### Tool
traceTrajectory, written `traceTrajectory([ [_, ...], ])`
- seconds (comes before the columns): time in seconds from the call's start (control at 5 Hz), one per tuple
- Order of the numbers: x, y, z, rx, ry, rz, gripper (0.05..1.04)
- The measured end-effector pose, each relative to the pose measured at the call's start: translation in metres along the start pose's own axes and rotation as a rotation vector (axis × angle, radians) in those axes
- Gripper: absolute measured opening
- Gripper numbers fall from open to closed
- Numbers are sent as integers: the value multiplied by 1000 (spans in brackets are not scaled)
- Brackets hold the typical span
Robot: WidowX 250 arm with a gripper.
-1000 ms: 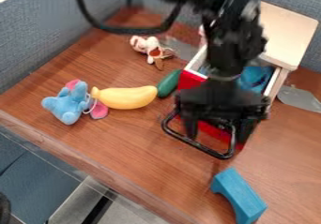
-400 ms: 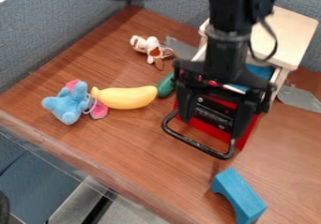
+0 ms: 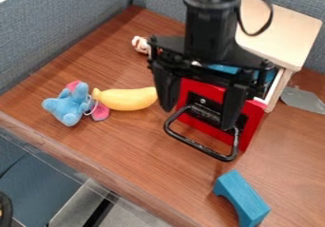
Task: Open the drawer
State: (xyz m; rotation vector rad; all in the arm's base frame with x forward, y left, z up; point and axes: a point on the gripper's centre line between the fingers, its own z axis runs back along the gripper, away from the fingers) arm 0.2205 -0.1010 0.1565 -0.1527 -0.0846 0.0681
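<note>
Beneath the spread black two-finger gripper (image 3: 197,118), the red-fronted wooden drawer (image 3: 253,121) looks light. Hook its stiff black looped handle (image 3: 202,148) mid-bar.

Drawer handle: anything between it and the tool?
Nothing visible. The tool hangs open at the black handle on the red drawer front; the blue block lies past the handle, lower in view, not between.

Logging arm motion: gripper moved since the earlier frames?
Yes, the gripper has shifted up and left in the view, judged against the blue block.
</note>
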Motion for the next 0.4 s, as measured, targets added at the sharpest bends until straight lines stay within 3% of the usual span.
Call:
traceTrajectory([
  [0.2, -4, 11, 9, 118, 5, -55, 1000],
  [0.4, -1, 23, 20, 207, 2, -62, 1000],
])
